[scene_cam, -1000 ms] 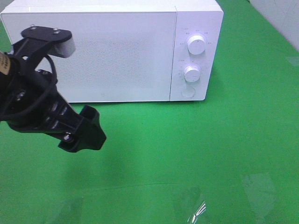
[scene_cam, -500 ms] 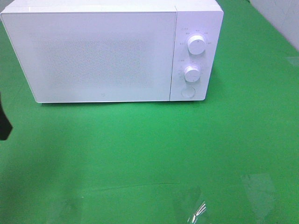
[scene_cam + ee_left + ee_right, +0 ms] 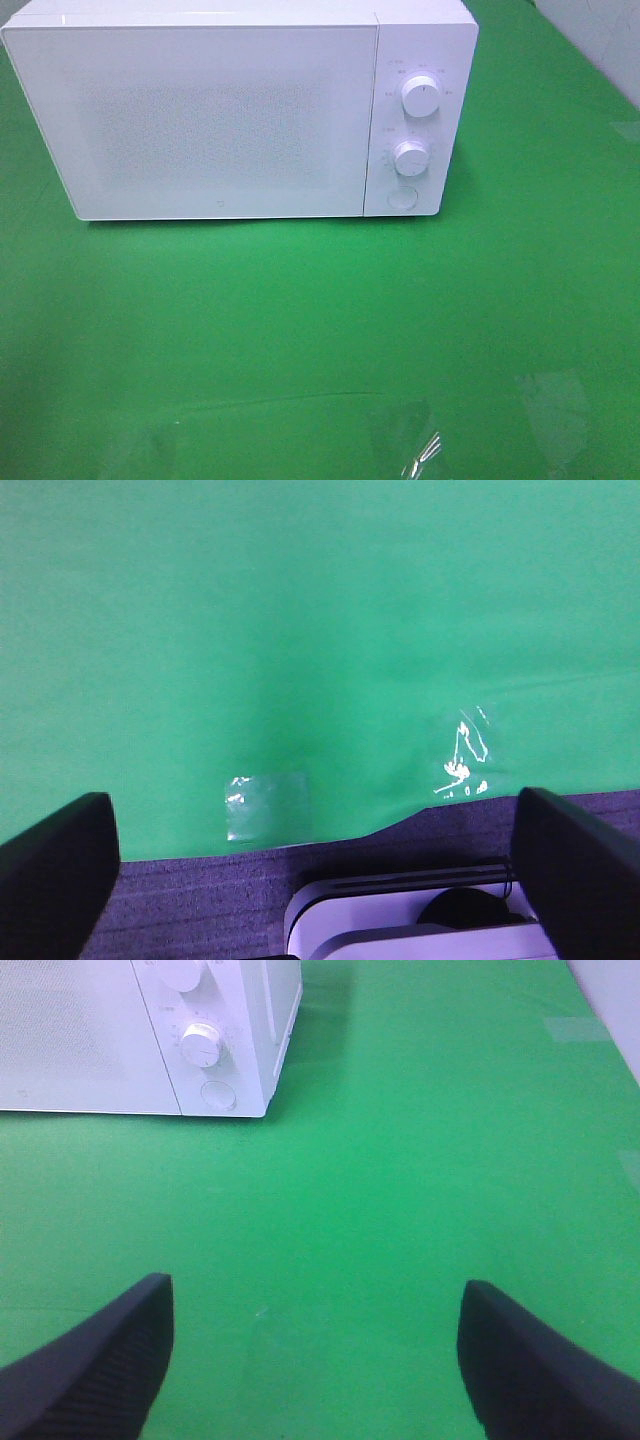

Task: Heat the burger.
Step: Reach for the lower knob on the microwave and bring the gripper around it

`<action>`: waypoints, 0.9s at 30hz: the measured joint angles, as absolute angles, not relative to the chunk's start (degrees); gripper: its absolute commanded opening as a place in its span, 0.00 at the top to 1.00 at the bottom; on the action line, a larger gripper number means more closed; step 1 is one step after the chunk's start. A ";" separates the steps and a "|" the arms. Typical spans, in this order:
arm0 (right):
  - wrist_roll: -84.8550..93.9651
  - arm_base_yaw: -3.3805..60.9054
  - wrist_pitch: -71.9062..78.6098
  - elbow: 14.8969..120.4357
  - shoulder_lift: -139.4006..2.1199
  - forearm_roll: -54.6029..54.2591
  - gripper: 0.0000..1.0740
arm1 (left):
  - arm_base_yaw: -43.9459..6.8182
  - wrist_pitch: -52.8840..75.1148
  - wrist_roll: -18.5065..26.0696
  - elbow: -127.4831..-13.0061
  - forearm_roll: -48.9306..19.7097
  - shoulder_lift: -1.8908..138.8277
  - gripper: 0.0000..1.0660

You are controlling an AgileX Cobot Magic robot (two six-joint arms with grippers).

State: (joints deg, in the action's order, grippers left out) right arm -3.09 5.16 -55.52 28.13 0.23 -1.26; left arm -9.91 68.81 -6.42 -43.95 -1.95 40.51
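The burger is out of view in every frame. A white microwave with its door shut stands at the back of the green cloth; its two dials and round button sit on its right side, also seen in the right wrist view. Neither arm shows in the exterior high view. My left gripper is open over the green cloth's front edge, with nothing between its black fingers. My right gripper is open above bare green cloth in front of the microwave's right side, holding nothing.
Green cloth covers the table. Clear tape patches lie near its front edge, also seen in the left wrist view. A grey floor and a white device base lie beyond the cloth edge.
The left arm, in front of the microwave's left side a second ago, has withdrawn leftward out of the exterior high view. The microwave has not moved.
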 measured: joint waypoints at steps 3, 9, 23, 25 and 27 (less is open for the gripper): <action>-3.09 5.16 -55.52 28.13 0.23 -1.26 0.30 | -9.91 68.87 -6.42 -42.28 -1.83 36.96 0.07; -3.09 5.16 -55.52 28.13 0.23 -1.26 0.30 | -9.91 68.47 -3.38 -35.12 -1.38 26.13 0.07; -3.09 5.16 -55.52 28.13 0.23 -1.26 0.30 | -9.91 62.11 -3.32 -30.02 -1.09 17.59 0.07; -3.09 5.16 -55.52 28.13 0.23 -1.26 0.30 | -9.91 61.94 -3.32 -29.97 -1.83 16.50 0.07; -3.09 5.16 -55.52 28.13 0.23 -1.26 0.30 | -9.91 61.71 -3.32 -29.97 -2.58 13.75 0.07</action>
State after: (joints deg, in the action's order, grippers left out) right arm -3.09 5.16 -55.52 28.13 0.23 -1.26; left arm -9.91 61.71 -3.32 -29.97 -2.58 13.75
